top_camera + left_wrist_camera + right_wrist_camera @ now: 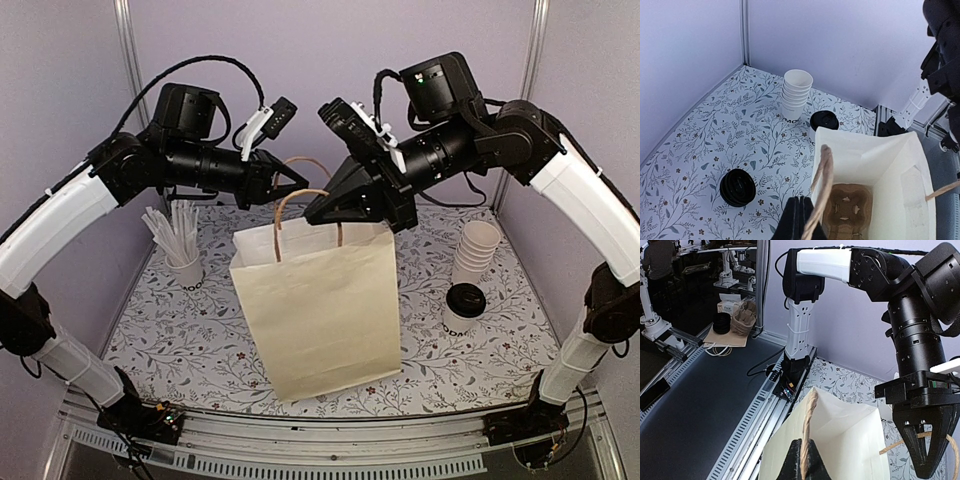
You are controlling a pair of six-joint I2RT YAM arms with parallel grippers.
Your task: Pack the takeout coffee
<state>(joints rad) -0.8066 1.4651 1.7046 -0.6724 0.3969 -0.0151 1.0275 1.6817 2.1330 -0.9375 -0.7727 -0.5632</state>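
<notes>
The takeout coffee [463, 306], a white cup with a black lid, stands on the table to the right of a cream paper bag [320, 310]. In the left wrist view the coffee [823, 121] is partly hidden behind the bag's rim [865, 145]. My left gripper [297, 186] is shut on the bag's rear rope handle [821, 185]. My right gripper [318, 210] is shut on the front handle [809, 415]. Both hold the bag upright with its mouth open. A brown cardboard cup carrier [847, 210] lies at the bottom of the bag.
A stack of plain lidless white cups [477, 248] stands just behind the coffee. A white cup of stir sticks [183, 258] stands at the back left. A stack of black lids [738, 187] lies on the table behind the bag. Walls close the back and both sides.
</notes>
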